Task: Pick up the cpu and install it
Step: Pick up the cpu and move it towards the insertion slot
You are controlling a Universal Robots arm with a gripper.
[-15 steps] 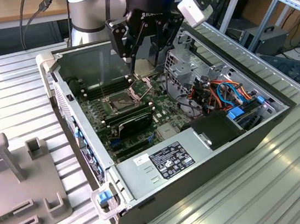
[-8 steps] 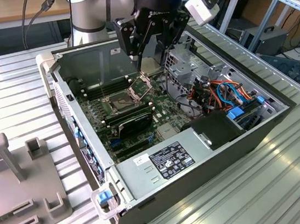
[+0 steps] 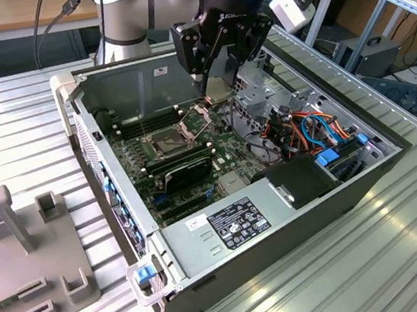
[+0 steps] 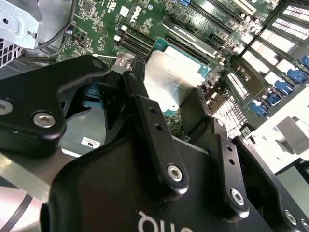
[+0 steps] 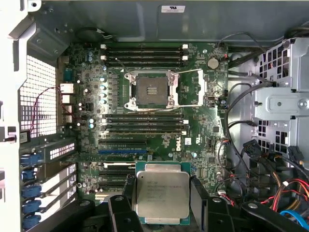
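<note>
Ribbed metal tabletop [image 3: 406, 253] carries an open PC case [image 3: 247, 270] with the motherboard [image 5: 159, 140] exposed. Grey fixture [image 3: 29, 256] sits on the tabletop at exterior view's left, apart from the case. Gripper [image 3: 219, 78] hangs over the case interior, above the board and just beside the metal drive cage [image 3: 261, 91]. Fingers [image 5: 199, 193] are closed on the cpu [image 5: 161, 194], one on each of two opposite edges; its silvery face w/ print shows in both wrist views. Cpu is held in the air, clear of the board, not seated. Socket [image 5: 150, 90] lies well apart from the cpu in the first wrist view, its metal frame swung open and dark centre uncovered. Power supply [image 3: 225, 227] and coloured cables [image 3: 313, 131] occupy the case's near end in the exterior view.
</note>
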